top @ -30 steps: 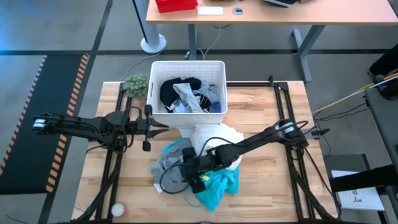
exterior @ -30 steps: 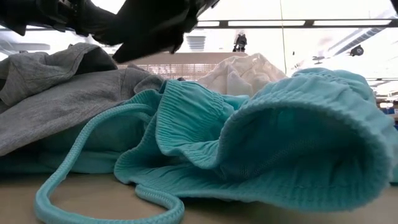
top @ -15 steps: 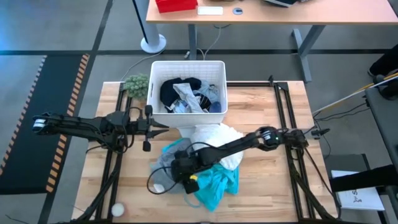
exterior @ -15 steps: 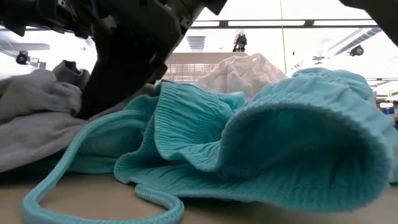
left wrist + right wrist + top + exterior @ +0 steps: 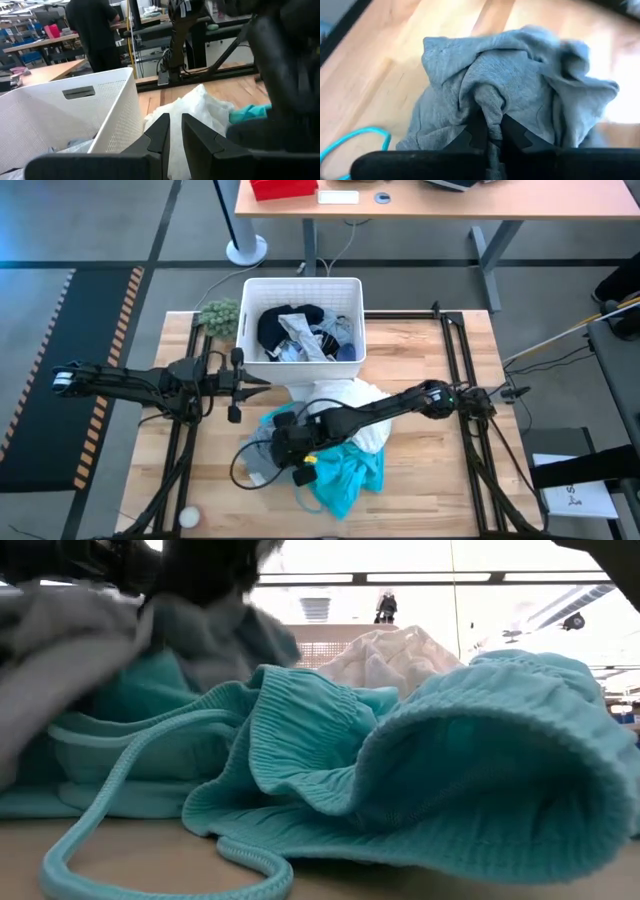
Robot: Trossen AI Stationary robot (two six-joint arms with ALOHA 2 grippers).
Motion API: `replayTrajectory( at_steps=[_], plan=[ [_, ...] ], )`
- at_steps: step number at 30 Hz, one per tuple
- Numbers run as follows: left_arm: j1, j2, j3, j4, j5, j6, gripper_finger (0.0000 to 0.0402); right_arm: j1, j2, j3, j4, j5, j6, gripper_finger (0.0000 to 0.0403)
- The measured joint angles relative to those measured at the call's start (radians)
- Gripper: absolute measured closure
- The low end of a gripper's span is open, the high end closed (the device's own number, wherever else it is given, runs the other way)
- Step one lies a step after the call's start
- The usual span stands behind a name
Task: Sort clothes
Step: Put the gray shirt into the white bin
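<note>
Nearest us on the pale wooden counter (image 5: pixel 420 480) lies the ribbed teal knit garment with its drawstring cord (image 5: pixel 350 475), and just to its left and touching it is the soft grey jersey piece (image 5: pixel 500 90), on which our right tool (image 5: pixel 290 452) is clamped: its two dark fingers have pinched a ridge of grey cloth between them. The relation that matters for the lift is that the grey piece lies directly under and in front of that tool, bunched rather than stretched along any clear axis, and it overlaps the teal garment, so we judge the teal cloth may drag along when the grey is raised. The right arm is far nearer to this pile than the left. A second ago the right tool stood wide above the heap; since then it has shifted slightly leftward and shut on the cloth. Farther back sits the big crumpled white garment (image 5: pixel 345 395), then the white rectangular perforated plastic bin (image 5: pixel 300 365) holding dark and pale clothes. Our left tool (image 5: pixel 238 385) waits left of the bin, fingers nearly together and empty, unchanged.
</note>
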State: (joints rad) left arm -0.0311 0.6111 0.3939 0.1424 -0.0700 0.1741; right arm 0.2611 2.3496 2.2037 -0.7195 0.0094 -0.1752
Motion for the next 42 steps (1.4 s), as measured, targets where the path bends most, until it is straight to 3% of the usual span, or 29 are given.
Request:
replayTrajectory(
  at_steps=[8, 26, 37, 42],
  plan=[
    [0.000, -0.003, 0.000, -0.002, 0.000, 0.000, 0.0366, 0.000, -0.045, 0.150, -0.117, 0.081, -0.033, 0.0401],
    [0.000, 0.003, 0.000, 0.042, 0.001, 0.000, 0.0366, -0.002, -0.329, 0.147, -0.110, 0.266, -0.075, 0.0403],
    [0.000, 0.023, 0.000, 0.055, 0.001, 0.000, 0.0366, -0.016, -0.502, 0.147, 0.084, 0.479, -0.245, 0.0403],
    [0.000, 0.030, 0.000, 0.064, 0.001, 0.000, 0.0366, -0.080, -0.546, 0.147, 0.189, 0.536, -0.313, 0.0403]
  ],
)
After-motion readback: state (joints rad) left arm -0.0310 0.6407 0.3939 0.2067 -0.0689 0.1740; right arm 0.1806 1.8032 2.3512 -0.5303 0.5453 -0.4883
